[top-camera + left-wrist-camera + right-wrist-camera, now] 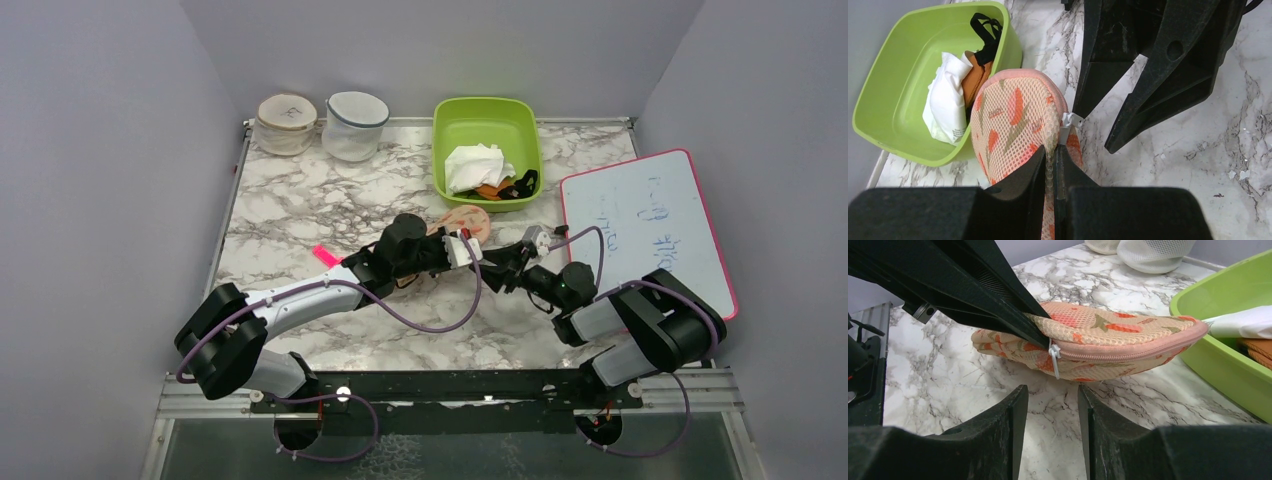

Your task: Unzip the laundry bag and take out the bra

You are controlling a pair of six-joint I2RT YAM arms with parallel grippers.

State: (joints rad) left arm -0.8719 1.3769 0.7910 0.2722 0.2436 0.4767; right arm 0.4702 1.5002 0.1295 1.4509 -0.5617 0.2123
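Observation:
The laundry bag (466,221) is a peach mesh case with orange-red motifs, held up above the marble table beside the green bin. My left gripper (1050,151) is shut on the bag's mesh (1013,117) near the zip end. In the right wrist view the bag (1108,332) is zipped shut along its pink edging, with a white zip pull (1053,356) hanging at its left end. My right gripper (1052,389) is open and empty, just in front of and below that pull. The bra is hidden.
A green bin (486,130) behind the bag holds a white cloth (475,165) and a small black-and-orange garment (508,187). Two round white mesh tubs (355,125) stand at the back left. A whiteboard (645,225) lies at the right. A pink tag (327,255) lies left of the arms.

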